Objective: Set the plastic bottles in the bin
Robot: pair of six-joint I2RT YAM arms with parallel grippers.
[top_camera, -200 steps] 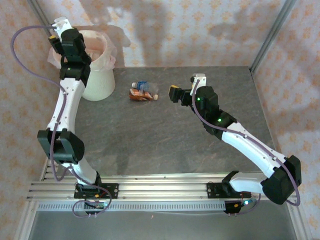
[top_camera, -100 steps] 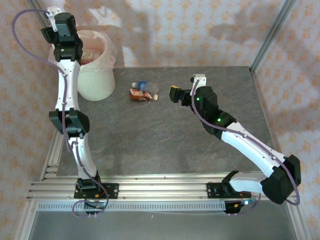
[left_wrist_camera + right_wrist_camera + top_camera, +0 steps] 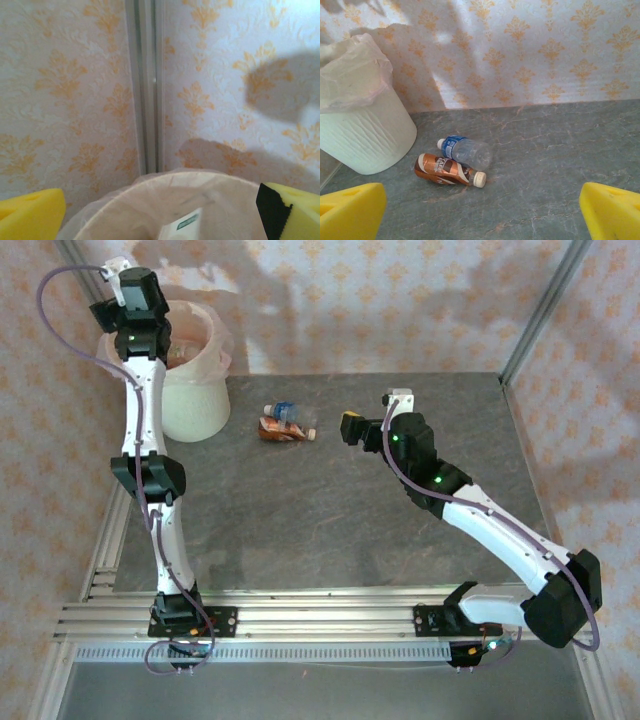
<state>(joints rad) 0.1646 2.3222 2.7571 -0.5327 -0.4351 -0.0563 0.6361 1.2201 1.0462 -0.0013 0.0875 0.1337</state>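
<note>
Shows the left arm drawn up straighter than a second ago, elbow pulled in along the left edge of the desk (image 3: 300, 520), and the left gripper (image 3: 161, 212) sprung apart after being only partly open. Places that gripper above the bin (image 3: 165, 182) at the far left corner of the desk, with its yellow fingers (image 3: 30, 215) spread wide at either side of the wrist view and nothing between them. Looks down past them onto the pale bag liner over the rim. Catches, inside, a scrap of white and green label (image 3: 187, 221), though its bottle is too hidden to make out.

Leaves the right arm as it was, reaching from the near right corner toward the middle of the desk. Has the right gripper (image 3: 352, 427) open and empty as well, pads wide apart, facing the far left corner.

Finds two plastic bottles lying on their sides toward the far edge, between the bin and the right gripper, clear of both. Sets the blue-labelled bottle (image 3: 465, 150) on the far side and the orange-brown bottle (image 3: 447, 170) on the near side, the pair touching, white caps pointing opposite ways. Stands the bin upright, ribbed white wall on the desk, liner bunched over its rim.
</note>
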